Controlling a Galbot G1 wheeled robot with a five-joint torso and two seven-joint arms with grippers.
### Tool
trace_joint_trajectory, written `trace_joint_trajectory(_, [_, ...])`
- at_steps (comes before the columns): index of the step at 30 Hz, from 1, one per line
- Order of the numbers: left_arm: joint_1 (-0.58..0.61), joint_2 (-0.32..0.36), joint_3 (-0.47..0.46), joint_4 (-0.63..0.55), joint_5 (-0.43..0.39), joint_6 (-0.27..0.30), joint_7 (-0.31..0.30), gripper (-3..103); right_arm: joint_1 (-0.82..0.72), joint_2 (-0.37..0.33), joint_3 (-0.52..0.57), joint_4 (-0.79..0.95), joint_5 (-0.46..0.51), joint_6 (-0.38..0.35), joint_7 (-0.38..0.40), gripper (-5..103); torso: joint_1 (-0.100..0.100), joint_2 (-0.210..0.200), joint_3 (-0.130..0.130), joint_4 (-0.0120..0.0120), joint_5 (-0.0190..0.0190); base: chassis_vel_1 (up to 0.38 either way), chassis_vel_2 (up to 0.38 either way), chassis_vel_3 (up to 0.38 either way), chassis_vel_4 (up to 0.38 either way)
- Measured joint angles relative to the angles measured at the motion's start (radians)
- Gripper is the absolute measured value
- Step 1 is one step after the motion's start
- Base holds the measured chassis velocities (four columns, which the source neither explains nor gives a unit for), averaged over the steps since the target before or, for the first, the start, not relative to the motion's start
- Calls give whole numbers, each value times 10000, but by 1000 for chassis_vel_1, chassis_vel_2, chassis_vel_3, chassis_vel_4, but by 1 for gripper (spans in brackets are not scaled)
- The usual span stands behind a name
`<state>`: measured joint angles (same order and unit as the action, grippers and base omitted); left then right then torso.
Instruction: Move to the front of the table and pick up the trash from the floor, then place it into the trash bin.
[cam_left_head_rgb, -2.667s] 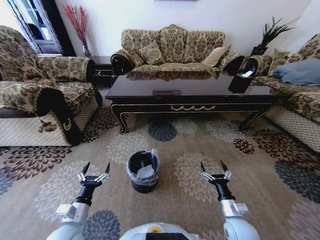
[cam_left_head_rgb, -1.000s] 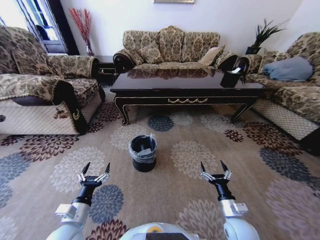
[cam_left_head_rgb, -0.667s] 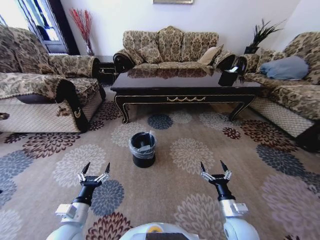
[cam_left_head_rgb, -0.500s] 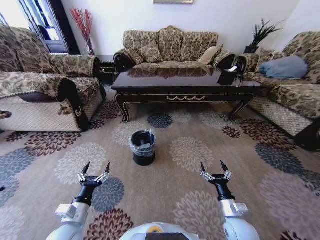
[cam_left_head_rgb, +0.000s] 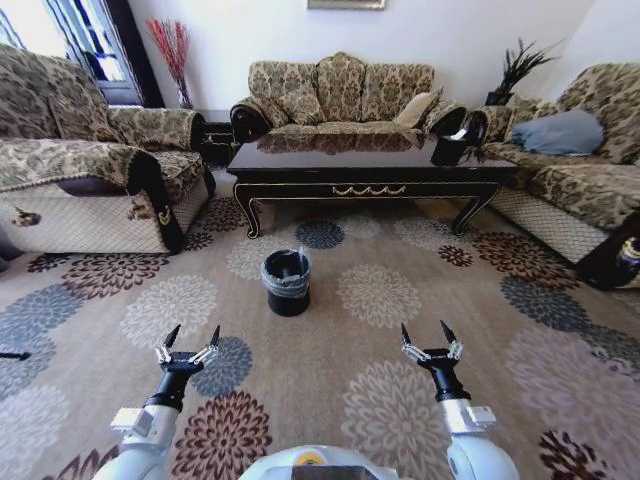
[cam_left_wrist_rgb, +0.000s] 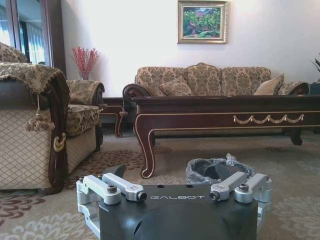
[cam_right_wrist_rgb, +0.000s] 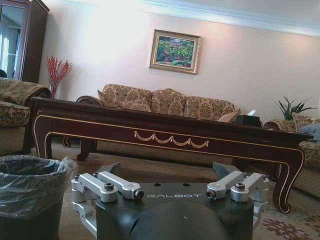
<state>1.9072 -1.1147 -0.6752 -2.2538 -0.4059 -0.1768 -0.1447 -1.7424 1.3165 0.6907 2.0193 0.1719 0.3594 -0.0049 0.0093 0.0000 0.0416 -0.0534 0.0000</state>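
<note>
The long dark-brown table (cam_left_head_rgb: 360, 170) stands across the room ahead, its gold ornament facing me. On the carpet in front of it is the small round black trash bin (cam_left_head_rgb: 287, 285) with a clear liner. The trash is out of view. My left gripper (cam_left_head_rgb: 196, 330) and right gripper (cam_left_head_rgb: 424, 328) hang open and empty low over the carpet, well short of the bin, one to each side of it. The left wrist view has the left gripper (cam_left_wrist_rgb: 171, 171) with the bin (cam_left_wrist_rgb: 210, 170) and table (cam_left_wrist_rgb: 225, 112) beyond. The right wrist view has the right gripper (cam_right_wrist_rgb: 167, 169), the bin (cam_right_wrist_rgb: 30, 185) and the table (cam_right_wrist_rgb: 165, 132).
Patterned sofas ring the table: one on the left (cam_left_head_rgb: 90, 190), one behind (cam_left_head_rgb: 340, 95), one on the right (cam_left_head_rgb: 570, 170). A black box-shaped holder (cam_left_head_rgb: 447, 150) sits on the table's right end. A dark object (cam_left_head_rgb: 615, 255) stands at the right edge. Flowered carpet spreads around the bin.
The whole head view has shifted: the camera has backed away, so table and bin look smaller and farther off. Both arms hold the same pose, grippers still open.
</note>
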Motion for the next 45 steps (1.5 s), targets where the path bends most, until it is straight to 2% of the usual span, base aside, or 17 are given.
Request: trace_joint_trajectory(45, [0, 0, 0, 0, 0, 0, 0, 100, 0, 0, 0, 0, 0, 0, 0, 100, 0, 0, 0, 1, -1, 163, -154, -165, 164])
